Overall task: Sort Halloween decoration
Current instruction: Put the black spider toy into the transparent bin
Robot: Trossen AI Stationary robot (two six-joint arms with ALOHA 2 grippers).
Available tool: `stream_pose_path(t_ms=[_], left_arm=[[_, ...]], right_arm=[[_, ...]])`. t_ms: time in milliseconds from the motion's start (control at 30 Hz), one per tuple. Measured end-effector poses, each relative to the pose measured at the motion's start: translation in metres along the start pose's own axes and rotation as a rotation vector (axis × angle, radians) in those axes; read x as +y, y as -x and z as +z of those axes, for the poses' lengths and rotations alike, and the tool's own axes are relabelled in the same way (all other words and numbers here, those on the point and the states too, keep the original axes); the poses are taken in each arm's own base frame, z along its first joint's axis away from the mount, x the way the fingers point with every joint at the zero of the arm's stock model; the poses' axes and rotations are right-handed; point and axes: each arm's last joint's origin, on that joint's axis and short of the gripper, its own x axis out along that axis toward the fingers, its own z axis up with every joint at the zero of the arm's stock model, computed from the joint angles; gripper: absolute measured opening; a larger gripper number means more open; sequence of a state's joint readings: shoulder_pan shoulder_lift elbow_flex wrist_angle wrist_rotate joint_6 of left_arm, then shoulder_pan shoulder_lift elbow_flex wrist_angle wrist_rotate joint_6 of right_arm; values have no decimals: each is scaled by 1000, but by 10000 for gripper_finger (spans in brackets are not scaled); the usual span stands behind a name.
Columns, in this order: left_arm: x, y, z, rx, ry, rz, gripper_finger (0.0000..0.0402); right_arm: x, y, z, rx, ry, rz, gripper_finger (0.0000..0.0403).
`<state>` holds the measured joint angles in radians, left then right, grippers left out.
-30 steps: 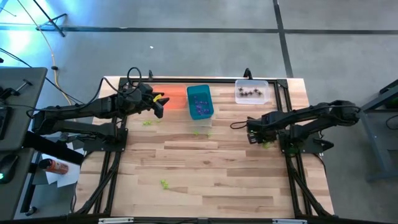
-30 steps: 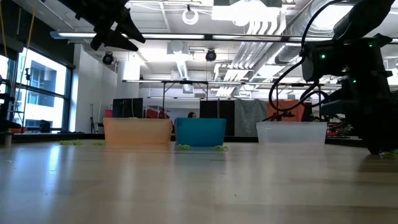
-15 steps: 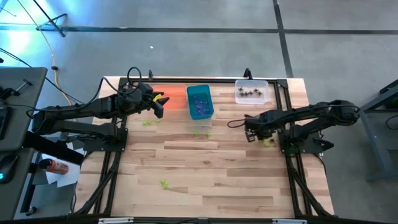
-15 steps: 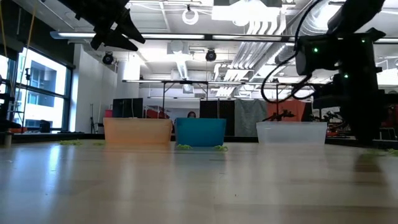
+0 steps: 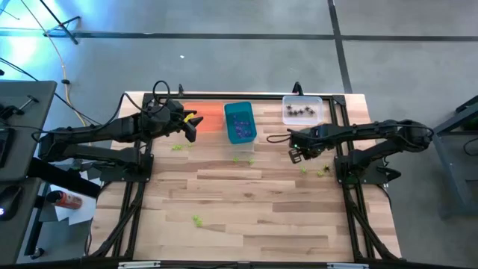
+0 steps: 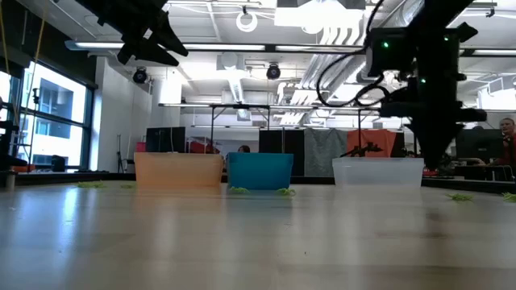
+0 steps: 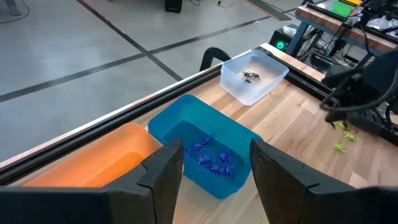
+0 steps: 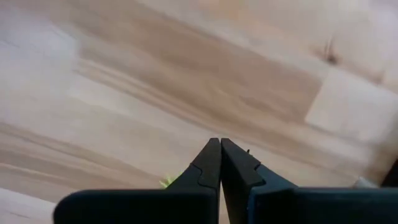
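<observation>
Yellow-green Halloween decorations lie scattered on the wooden table (image 5: 254,202): two (image 5: 304,170) (image 5: 323,172) near the right arm, others (image 5: 237,158) (image 5: 177,147) (image 5: 197,220) farther left. Purple ones (image 7: 211,158) lie in the teal bin (image 5: 240,123), black ones in the clear bin (image 5: 302,110). My right gripper (image 5: 295,155) (image 8: 219,144) hangs shut above the table, in front of the clear bin. My left gripper (image 5: 190,127) (image 7: 214,158) is open, held high above the orange bin (image 7: 93,162). My right gripper points down with its fingertips (image 8: 211,152) together, and nothing shows between them. A yellow-green scrap (image 8: 166,182) peeks out beside one finger. Whether the finger touches it, I cannot tell.
The three bins stand in a row along the far edge (image 6: 178,170) (image 6: 260,170) (image 6: 377,171). Black frame rails run along the table's left and right sides (image 5: 351,209). Bare wood fills the middle and near part of the table.
My right gripper has risen off the table near the right edge and moved toward the table's left and slightly toward the far edge. The two yellow-green decorations it stood over now lie uncovered to its right.
</observation>
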<state>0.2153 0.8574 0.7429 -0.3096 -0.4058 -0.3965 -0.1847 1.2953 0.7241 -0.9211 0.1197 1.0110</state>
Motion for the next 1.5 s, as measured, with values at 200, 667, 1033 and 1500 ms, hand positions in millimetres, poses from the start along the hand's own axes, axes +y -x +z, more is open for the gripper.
stream_pose_path(t_ms=[200, 667, 1033, 1500], left_arm=[[0, 0, 0, -1, -7, 2, 172], [-4, 0, 5, -30, 9, -85, 172], [-18, 7, 29, -231, -36, -381, 172], [-23, 11, 35, -307, -128, -506, 172]], right_arm=[[9, 36, 34, -172, 45, 45, 0], [20, 159, 96, -771, 323, 233, 0], [50, 201, 61, -1159, 762, 956, 0], [71, 190, 44, -1198, 900, 1077, 0]])
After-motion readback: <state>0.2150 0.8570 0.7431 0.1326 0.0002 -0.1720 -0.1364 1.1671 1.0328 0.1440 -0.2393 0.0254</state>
